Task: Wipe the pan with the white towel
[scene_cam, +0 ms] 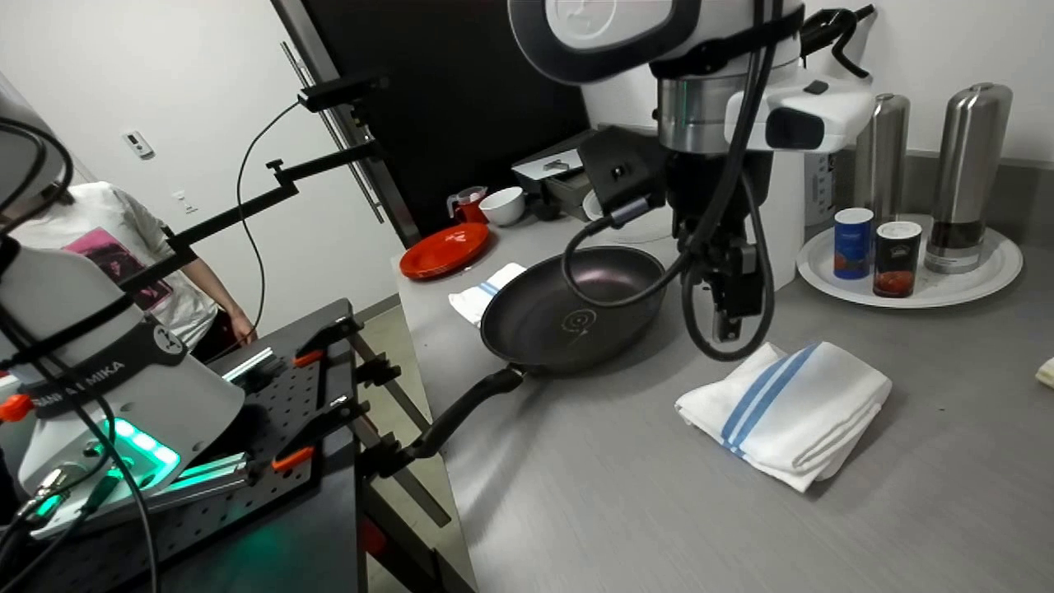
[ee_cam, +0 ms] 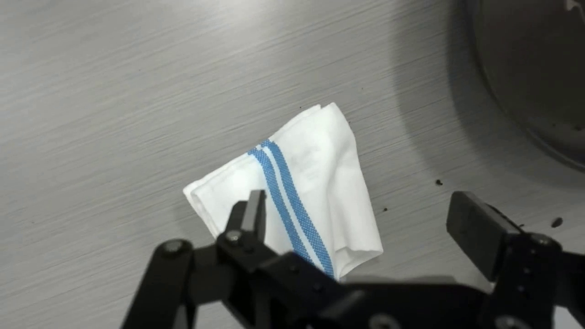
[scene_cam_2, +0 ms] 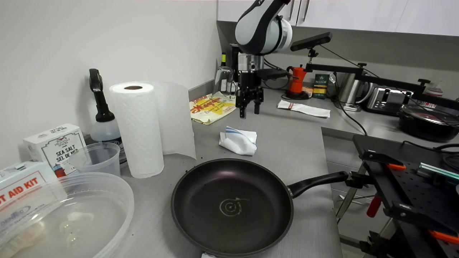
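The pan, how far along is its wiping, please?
Done: unclear; the pan does not show whether it was wiped. Under way: nothing; the open hand hangs clear of the white towel. Left: if unwiped, probably grasping that towel, which lies on the counter beside the pan, and wiping.

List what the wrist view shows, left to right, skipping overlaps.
White towel → dark speck → pan, cut off at right. Left out: the open gripper, since its parts overlap both towel and pan in that order.
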Motion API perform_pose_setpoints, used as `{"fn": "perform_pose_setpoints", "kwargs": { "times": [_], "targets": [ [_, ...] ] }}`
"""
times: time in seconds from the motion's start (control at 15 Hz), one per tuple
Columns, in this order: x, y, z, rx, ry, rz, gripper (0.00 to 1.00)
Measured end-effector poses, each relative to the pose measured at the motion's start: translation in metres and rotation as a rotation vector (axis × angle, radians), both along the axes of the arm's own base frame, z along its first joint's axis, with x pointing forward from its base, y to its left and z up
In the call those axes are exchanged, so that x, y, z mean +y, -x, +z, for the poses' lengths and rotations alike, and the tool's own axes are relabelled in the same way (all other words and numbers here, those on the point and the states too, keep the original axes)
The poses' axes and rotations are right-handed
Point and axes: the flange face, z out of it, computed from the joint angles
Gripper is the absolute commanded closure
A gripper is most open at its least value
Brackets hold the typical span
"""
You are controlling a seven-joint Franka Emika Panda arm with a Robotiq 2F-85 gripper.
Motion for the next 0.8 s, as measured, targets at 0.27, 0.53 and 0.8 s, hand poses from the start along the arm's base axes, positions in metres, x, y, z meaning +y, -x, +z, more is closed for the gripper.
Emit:
{"fn": "perform_pose_setpoints", "kwargs": {
  "times": [0.27,0.53,0.8],
  "targets": [
    [0.013,0.017,0.043,0.054,-0.047,0.039,0.0],
    [0.026,0.053,0.072,0.044,-0.04,0.036,0.0],
    [0.042,0.109,0.089,0.045,-0.056,0.036,0.0]
  ]
}}
